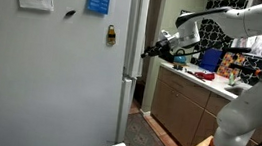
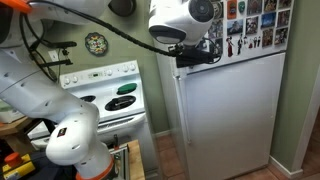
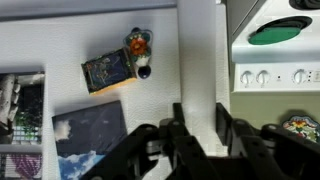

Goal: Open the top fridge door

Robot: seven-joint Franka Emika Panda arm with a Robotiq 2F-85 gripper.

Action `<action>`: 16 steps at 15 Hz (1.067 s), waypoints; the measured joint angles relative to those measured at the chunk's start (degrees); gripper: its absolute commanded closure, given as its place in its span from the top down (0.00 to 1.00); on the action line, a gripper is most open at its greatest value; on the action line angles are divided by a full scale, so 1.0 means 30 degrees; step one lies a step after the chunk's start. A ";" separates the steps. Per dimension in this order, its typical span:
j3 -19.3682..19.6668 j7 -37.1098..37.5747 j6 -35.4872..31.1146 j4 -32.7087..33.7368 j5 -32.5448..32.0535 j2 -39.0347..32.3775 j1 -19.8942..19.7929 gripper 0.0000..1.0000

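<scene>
Kitchen walls and a stove [image 2: 110, 95] flank the fridge, and we see the top fridge door [image 3: 90, 25] open, its free vertical edge on the stove side. Our gripper [image 3: 200, 128] sits at that edge, fingers apart and seemingly straddling it, so we judge the pull goes outward.

Fridge [image 2: 228, 115] taken as landmark. In an exterior view, the stove [image 2: 108, 92] stands just beside it on its left, and your tool [image 2: 197, 55] sits at its upper left edge, on the stove side. In the wrist view, magnets [image 3: 118, 68] lie on the fridge front, left of that edge. In an exterior view, a surface [image 1: 190, 80] stands beyond the fridge's edge, with a rug [image 1: 148, 138] on the floor between them.
</scene>
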State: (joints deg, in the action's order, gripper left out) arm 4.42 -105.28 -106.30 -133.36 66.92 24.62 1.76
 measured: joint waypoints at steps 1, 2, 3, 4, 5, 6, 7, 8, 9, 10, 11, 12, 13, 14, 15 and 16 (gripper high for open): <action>0.0275 -0.0194 0.0275 -0.0124 -0.0083 0.0118 -0.0383 0.61; 0.0540 -0.0300 0.0510 -0.0209 -0.0171 0.0215 -0.0753 0.66; 0.0772 -0.0300 0.0690 -0.0208 -0.0179 0.0297 -0.1094 0.73; 0.0969 -0.0301 0.0863 -0.0188 -0.0180 0.0380 -0.1383 0.82; 0.1109 -0.0301 0.0979 -0.0165 -0.0181 0.0462 -0.1625 0.88; 0.1195 -0.0301 0.1015 -0.0145 -0.0195 0.0546 -0.1833 0.95; 0.1239 -0.0301 0.1025 -0.0115 -0.0243 0.0619 -0.2009 1.00; 0.1263 -0.0301 0.1027 -0.0077 -0.0319 0.0694 -0.2165 1.00; 0.1277 -0.0301 0.1027 -0.0034 -0.0455 0.0769 -0.2323 1.00; 0.1279 -0.0301 0.1028 -0.0010 -0.0574 0.0835 -0.2448 1.00; 0.1279 -0.0301 0.1027 0.0000 -0.0706 0.0907 -0.2560 1.00; 0.1280 -0.0301 0.1027 0.0007 -0.0837 0.0977 -0.2650 1.00; 0.1279 -0.0301 0.0987 0.0013 -0.0950 0.1040 -0.2734 1.00; 0.1278 -0.0301 0.0907 0.0022 -0.1049 0.1097 -0.2826 1.00; 0.1267 -0.0301 0.0631 0.0025 -0.1107 0.1157 -0.2909 1.00; 0.1262 -0.0301 0.0270 0.0026 -0.1121 0.1216 -0.2970 1.00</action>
State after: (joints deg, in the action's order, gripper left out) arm 8.21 -106.18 -105.49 -133.29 63.56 28.27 -7.15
